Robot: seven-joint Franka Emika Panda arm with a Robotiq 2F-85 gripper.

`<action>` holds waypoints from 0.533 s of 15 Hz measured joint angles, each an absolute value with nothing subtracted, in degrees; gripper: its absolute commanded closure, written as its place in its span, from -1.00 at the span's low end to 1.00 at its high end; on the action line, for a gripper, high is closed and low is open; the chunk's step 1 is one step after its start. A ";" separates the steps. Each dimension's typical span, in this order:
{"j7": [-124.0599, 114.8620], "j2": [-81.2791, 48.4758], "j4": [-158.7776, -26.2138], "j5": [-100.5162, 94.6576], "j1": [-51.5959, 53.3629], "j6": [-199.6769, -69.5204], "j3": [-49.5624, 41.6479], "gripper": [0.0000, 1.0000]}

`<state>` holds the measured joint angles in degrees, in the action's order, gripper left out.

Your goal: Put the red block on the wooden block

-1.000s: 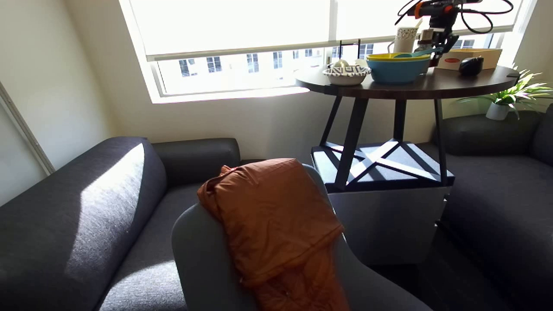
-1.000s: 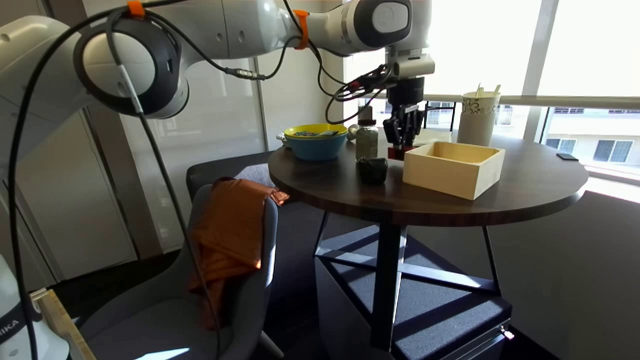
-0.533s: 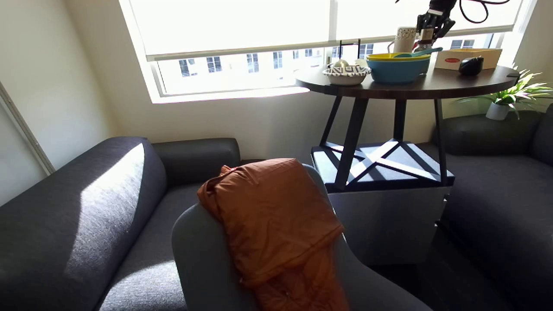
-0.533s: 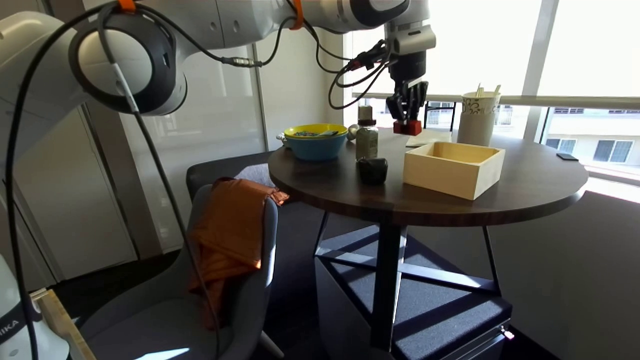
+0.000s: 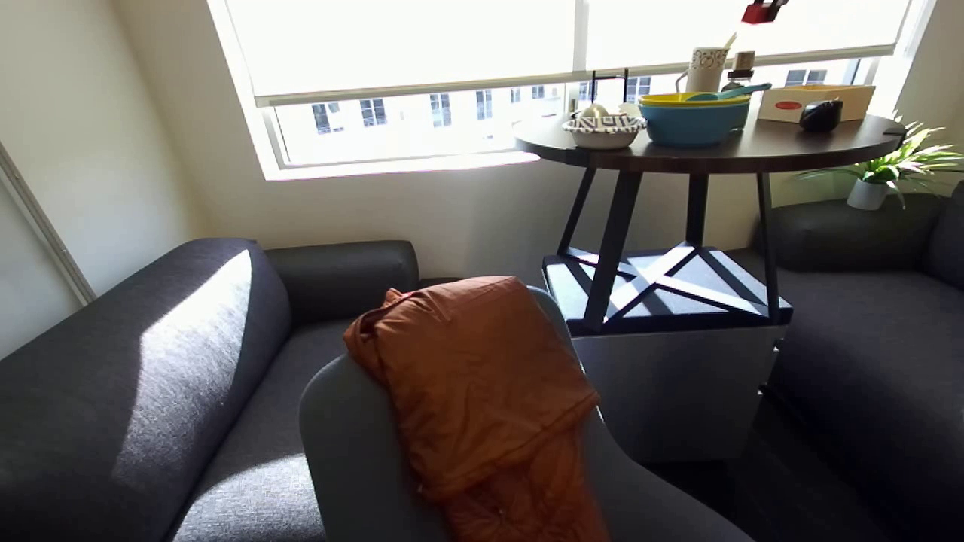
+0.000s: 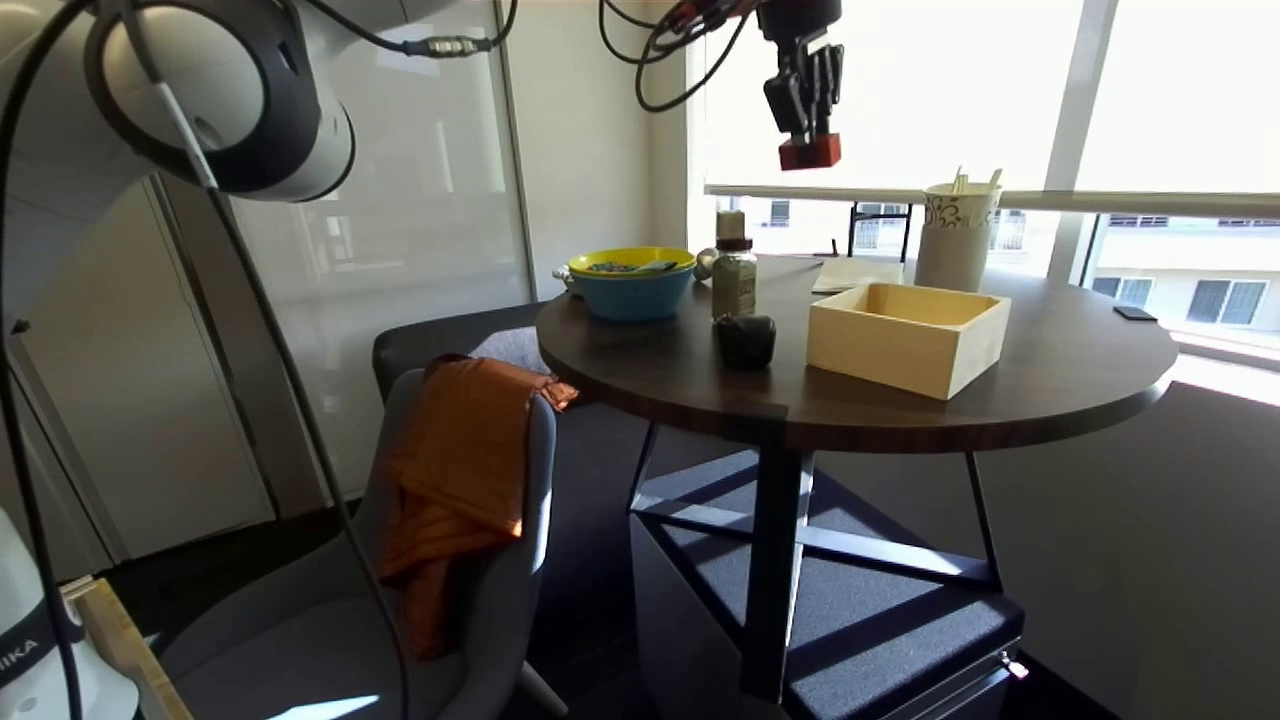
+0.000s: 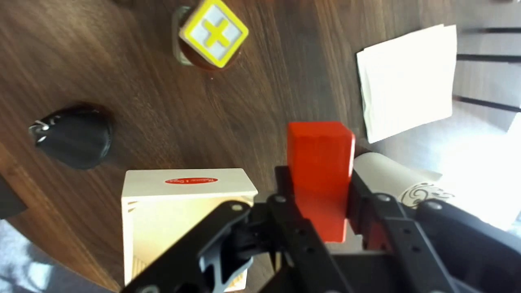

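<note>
Closed only to the width of the red block (image 7: 320,156) held between its tips high over the bench (image 6: 1060,330), the claw (image 7: 319,185) should move level until squarely above the apparent wooden block (image 7: 214,32), lower and aside atop the jar (image 6: 735,285), then sink slowly and release.

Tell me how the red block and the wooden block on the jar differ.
The red block shows plain red faces, while the wooden block has a yellow border and cross on top. The red block looks oblong; the wooden block looks square from above. The red block is held by the gripper; the wooden block rests on the jar. Both are off the tabletop.
</note>
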<state>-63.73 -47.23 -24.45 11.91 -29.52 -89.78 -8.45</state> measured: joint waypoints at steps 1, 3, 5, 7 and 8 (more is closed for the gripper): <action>-61.16 -45.67 -24.48 11.90 -29.57 -87.19 -8.10 0.83; -56.18 -42.87 -24.62 11.89 -29.50 -81.90 -7.40 0.83; -51.67 -40.98 -24.91 11.70 -28.99 -77.46 -7.08 0.83; -48.19 -40.07 -25.34 10.21 -27.79 -74.92 -7.06 0.33; -48.15 -40.08 -25.37 9.98 -27.41 -74.89 -7.08 0.33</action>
<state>-48.15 -40.08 -25.37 9.98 -27.41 -74.89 -7.08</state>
